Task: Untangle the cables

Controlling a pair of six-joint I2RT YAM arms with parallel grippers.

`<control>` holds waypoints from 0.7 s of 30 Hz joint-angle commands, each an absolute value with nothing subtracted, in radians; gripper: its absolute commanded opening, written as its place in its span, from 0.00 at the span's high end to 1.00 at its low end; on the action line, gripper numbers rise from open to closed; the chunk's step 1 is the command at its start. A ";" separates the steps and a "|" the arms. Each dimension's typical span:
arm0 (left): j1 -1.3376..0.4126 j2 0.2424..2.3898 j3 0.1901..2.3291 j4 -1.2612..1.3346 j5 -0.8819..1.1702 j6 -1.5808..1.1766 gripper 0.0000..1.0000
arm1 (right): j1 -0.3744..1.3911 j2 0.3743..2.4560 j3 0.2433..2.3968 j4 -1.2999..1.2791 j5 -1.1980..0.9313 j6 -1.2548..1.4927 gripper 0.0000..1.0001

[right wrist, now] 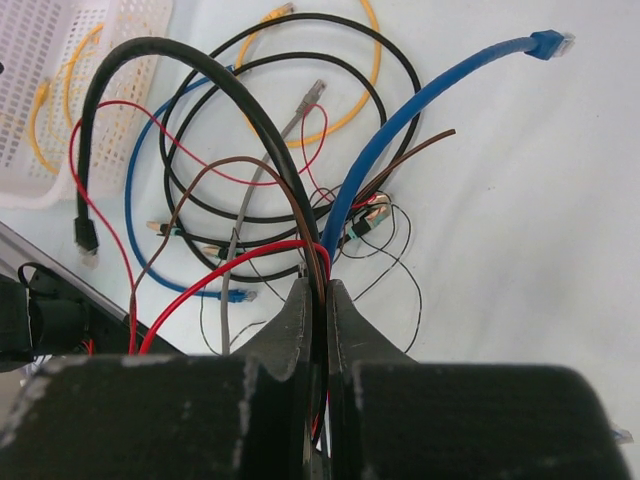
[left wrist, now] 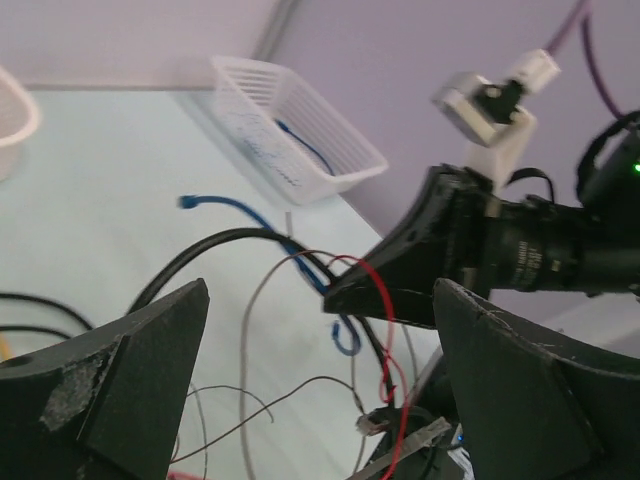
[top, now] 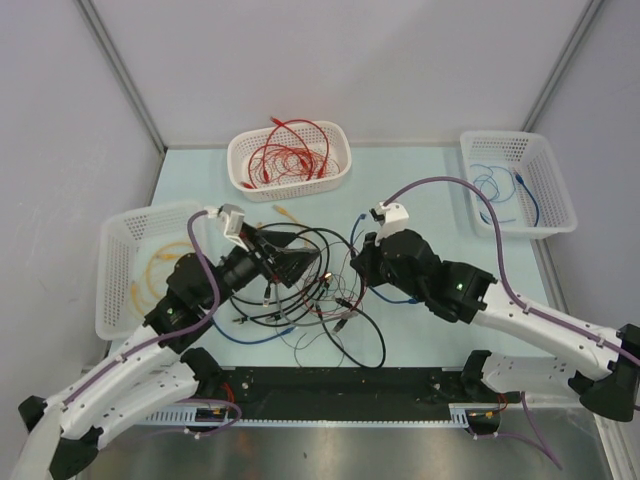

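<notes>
pale table (top: 420, 170): right end effector (right wrist: 320, 290) angled in, clamping cables (right wrist: 390, 130); left end effector (left wrist: 320, 295) facing it, wide.

You're looking down on a pale blue-green worktop (top: 410, 160), evenly lit, with soft shadows only. Behind it stands a plain white back wall (top: 340, 60), and the grey left wall (top: 60, 120) and right wall (top: 612, 100) close you in. A slanting left post (top: 120, 70) and right post (top: 560, 65) mark the back corners. Along the near edge runs a black rail (top: 340, 380), then a brushed metal strip (top: 350, 450) with a dull shine.
</notes>
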State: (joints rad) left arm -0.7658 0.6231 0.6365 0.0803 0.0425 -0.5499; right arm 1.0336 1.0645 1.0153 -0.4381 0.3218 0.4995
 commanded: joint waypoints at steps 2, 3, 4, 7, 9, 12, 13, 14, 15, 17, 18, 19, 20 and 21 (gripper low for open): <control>-0.773 0.741 0.689 0.241 0.329 -0.514 0.03 | 1.038 1.080 1.032 -0.407 0.304 0.497 1.00; -0.773 0.774 0.687 0.253 0.356 -0.518 0.04 | 1.037 1.084 1.032 -0.405 0.301 0.497 1.00; -0.775 0.787 0.686 0.268 0.373 -0.528 0.04 | 1.037 1.086 1.032 -0.403 0.298 0.497 1.00; -0.793 0.830 0.687 0.279 0.422 -0.523 0.07 | 1.037 1.092 1.032 -0.400 0.288 0.500 1.00; -0.807 0.851 0.686 0.265 0.425 -0.508 0.08 | 1.038 1.092 1.032 -0.393 0.288 0.499 1.00; -0.815 0.876 0.686 0.230 0.420 -0.473 0.14 | 1.035 1.094 1.032 -0.385 0.281 0.500 1.00; -0.818 0.879 0.681 0.238 0.422 -0.469 0.16 | 1.035 1.095 1.032 -0.382 0.278 0.500 1.00; -0.819 0.880 0.677 0.248 0.422 -0.469 0.18 | 1.035 1.095 1.032 -0.382 0.273 0.502 1.00; -0.821 0.885 0.669 0.256 0.422 -0.471 0.20 | 1.035 1.097 1.032 -0.380 0.272 0.503 1.00; -0.822 0.894 0.663 0.279 0.422 -0.476 0.30 | 1.037 1.101 1.032 -0.379 0.268 0.508 1.00; -0.822 0.909 0.666 0.287 0.423 -0.479 0.34 | 1.037 1.103 1.032 -0.377 0.267 0.508 1.00; -0.822 0.920 0.669 0.293 0.429 -0.479 0.45 | 1.042 1.104 1.032 -0.376 0.265 0.508 1.00; -0.824 0.929 0.675 0.288 0.422 -0.476 0.53 | 1.043 1.106 1.032 -0.374 0.267 0.508 1.00; -0.825 0.948 0.690 0.279 0.413 -0.469 0.61 | 1.046 1.106 1.032 -0.374 0.268 0.509 1.00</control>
State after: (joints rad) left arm -0.8146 0.9081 0.6582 0.2333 0.4007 -0.4965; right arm 1.0351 1.1038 1.0153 -0.4282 0.2775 0.5007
